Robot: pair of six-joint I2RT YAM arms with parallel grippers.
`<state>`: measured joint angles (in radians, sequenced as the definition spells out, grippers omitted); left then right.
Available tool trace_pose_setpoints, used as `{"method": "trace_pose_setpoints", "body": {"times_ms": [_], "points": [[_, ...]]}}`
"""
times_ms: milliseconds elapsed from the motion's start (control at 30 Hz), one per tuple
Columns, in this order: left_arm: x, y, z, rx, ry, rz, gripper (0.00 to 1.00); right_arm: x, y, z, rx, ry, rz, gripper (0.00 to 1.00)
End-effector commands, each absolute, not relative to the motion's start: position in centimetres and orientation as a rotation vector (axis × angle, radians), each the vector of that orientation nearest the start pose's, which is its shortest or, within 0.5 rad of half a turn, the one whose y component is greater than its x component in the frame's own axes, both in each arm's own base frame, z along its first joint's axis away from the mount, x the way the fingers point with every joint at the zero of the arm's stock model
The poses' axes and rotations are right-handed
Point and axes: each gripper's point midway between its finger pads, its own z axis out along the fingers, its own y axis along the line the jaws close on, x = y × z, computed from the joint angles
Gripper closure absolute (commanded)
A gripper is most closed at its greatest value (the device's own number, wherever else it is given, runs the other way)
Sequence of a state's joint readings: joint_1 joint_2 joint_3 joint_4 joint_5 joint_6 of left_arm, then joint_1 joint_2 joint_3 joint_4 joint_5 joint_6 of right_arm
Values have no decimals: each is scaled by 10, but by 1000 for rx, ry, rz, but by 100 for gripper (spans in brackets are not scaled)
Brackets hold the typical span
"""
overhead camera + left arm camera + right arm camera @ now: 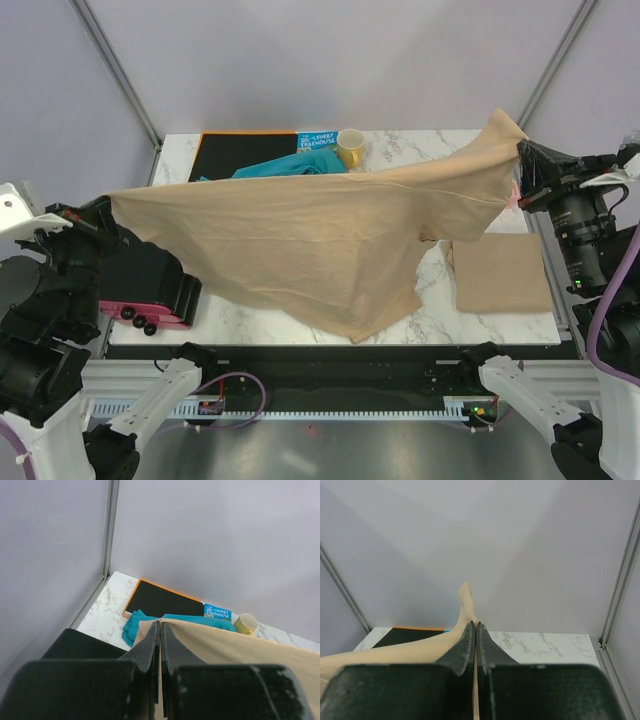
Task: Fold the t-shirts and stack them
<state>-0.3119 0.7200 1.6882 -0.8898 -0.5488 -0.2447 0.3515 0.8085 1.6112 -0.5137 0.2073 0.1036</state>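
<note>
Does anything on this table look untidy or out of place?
The teal garment lies crumpled at the far edge by the black board. It is not folded, unlike the folded tan shirt lying flat at the right.

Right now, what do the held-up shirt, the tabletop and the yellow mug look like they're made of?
Held-up shirt: thin matte tan cloth, probably cotton jersey; it sags and creases between its pinched corners. Tabletop: white, grey-veined, marble-look, possibly laminate. Yellow mug: smooth, pale, likely ceramic or plastic; too small to tell.
</note>
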Motion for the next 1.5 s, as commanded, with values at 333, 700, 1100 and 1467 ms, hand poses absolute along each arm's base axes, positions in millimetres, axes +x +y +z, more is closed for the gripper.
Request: {"method": "trace_pose_setpoints", "body": {"times_ms": [333,700,1100,1467], "points": [[291,-22,443,-303,1729,-21,98,306,65,533,31,1412,171,100],[255,-39,461,-198,1693,-183,98,294,69,543,25,1390,226,100],[144,-9,499,-179,1560,-250,98,203,45,585,-14,1282,269,100],[193,-34,530,-163,1563,-306,98,228,52,605,-21,1290,249,100]]}}
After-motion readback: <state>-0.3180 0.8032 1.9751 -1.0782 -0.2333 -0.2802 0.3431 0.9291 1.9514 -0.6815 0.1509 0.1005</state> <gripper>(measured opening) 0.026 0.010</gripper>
